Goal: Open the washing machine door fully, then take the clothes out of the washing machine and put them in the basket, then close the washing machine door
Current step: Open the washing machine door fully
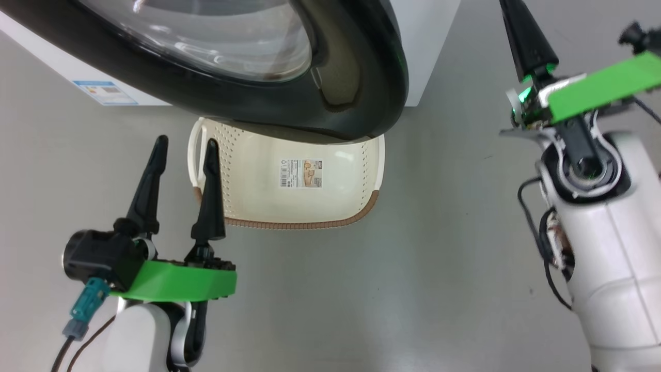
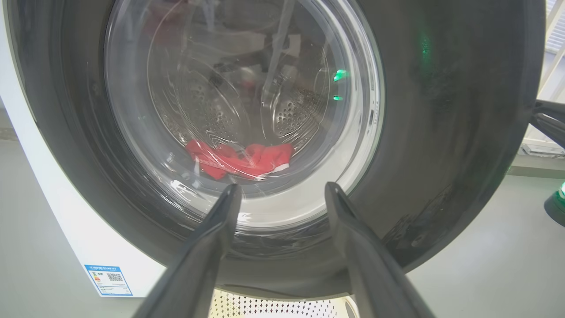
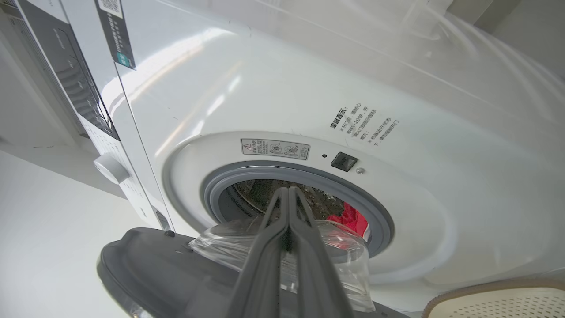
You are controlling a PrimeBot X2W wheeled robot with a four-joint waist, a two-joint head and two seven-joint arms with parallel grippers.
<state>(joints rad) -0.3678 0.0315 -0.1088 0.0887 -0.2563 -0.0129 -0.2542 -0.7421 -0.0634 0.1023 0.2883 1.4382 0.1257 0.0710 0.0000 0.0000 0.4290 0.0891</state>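
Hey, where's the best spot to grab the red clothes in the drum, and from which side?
Probably pinch a raised fold of the red clothes, coming straight in through the front opening of the washing machine. They lie crumpled and low, with no firm edge; the washing machine door, part open, crowds that path.

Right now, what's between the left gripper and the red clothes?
The washing machine door: in the left wrist view, the open left gripper points at the door's clear glass, and the clothes lie behind that glass.

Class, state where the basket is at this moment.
In the head view the basket stands on the grey floor at centre, partly beneath the washing machine door, with the left end effector at its left side.
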